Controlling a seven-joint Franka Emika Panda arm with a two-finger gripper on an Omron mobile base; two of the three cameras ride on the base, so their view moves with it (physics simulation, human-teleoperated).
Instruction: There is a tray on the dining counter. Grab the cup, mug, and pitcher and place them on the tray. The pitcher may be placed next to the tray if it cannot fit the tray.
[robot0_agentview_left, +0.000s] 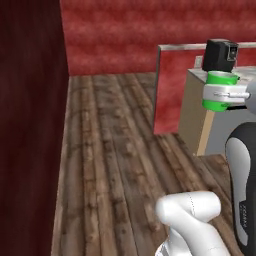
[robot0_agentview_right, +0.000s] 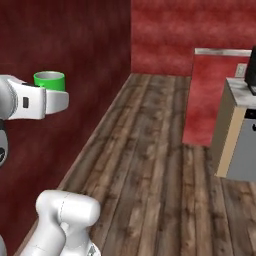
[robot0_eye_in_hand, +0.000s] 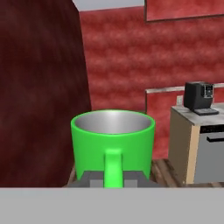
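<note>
Floor (robot0_agentview_left: 115, 165) is lying wide open ahead of the mug, dark wall (robot0_agentview_right: 60, 45) running close on its left side, so keep swing away from that. Cabinet w/ coffee machine (robot0_eye_in_hand: 199, 96) is sitting well right of the mug, edge to mind. Mug (robot0_eye_in_hand: 113, 140) is riding upright in the air, looks rigid, light, prob glossy/slippery. Gripper (robot0_eye_in_hand: 113, 177) is pinching nearly closed on the handle (robot0_eye_in_hand: 113, 168); narrow hold, could pivot, so moving slow.

Red textured walls (robot0_agentview_left: 115, 35), worn wooden plank floor (robot0_agentview_left: 115, 165), tan-sided cabinet (robot0_agentview_right: 227, 135) with black coffee machine (robot0_eye_in_hand: 199, 97).
</note>
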